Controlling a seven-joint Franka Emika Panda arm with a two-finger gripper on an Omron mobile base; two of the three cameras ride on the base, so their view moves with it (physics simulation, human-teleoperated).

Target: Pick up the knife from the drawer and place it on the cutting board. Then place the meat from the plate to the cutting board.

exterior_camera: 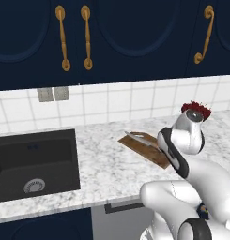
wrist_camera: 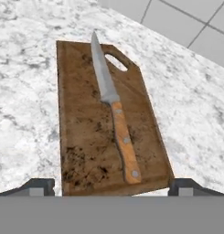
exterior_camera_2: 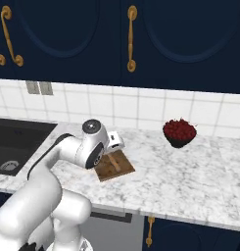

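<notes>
Pincer [wrist_camera: 111, 183] is released, fingers spread wide, nothing in it. Knife [wrist_camera: 114, 114] lies flat on the cutting board [wrist_camera: 81, 137], resting free just past the tips at 12 o'clock in hand view; long axis runs roughly 11-to-5, handle toward you, blade tip away. So knife step looks done. Next is the meat, and you'll prob need to swing off the board over the tabletop [wrist_camera: 26, 82] to find it.

White-grey marbled counter [wrist_camera: 26, 91] below the claw [wrist_camera: 111, 187]. Cutting board [wrist_camera: 86, 137] flat on it, straight ahead of the fingertips. Dark bowl of red berries [exterior_camera_2: 180, 132] on it, well off to the claw's right.
</notes>
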